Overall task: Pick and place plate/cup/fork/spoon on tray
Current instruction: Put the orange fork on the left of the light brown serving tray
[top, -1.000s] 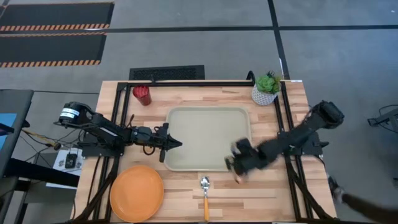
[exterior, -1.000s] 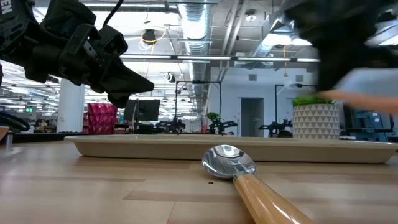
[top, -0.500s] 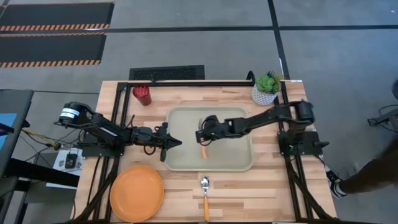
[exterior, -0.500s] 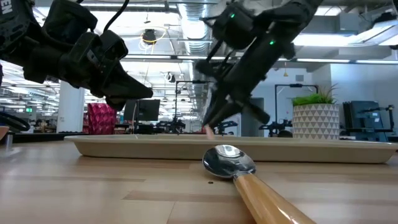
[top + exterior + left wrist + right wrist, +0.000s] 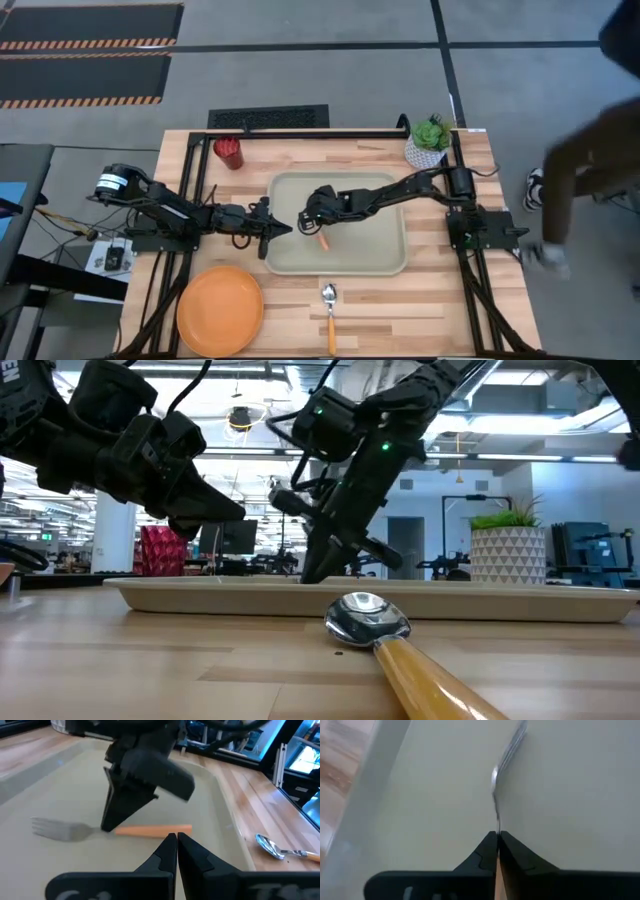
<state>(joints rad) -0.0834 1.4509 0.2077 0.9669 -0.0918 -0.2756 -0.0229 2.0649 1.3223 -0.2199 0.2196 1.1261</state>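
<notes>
The fork lies on the beige tray, tines toward the far edge and orange handle toward the near one. My right gripper reaches in from the right, starting to open around the fork. At the tray's left rim my left gripper hovers shut and empty, its tips just short of the handle. On the wooden table lie the spoon before the tray, the orange plate near left, and the red cup far left. My right gripper has the fork between its two fingers where the metal neck meets the orange handle. The fingers slant down from above, coming from the table's right. The fork rests flat on the tray floor, its tined head stretching beyond the fingertips.
A white pot with a green plant stands at the tray's far right corner. Black frame rails run along the table's far and side edges. A person moves beside the table's right side.
My right gripper has swung from the table's near right, over the tray's near rim, toward the left and down to the tray's middle left. The fork came with it and now lies on the tray floor.
</notes>
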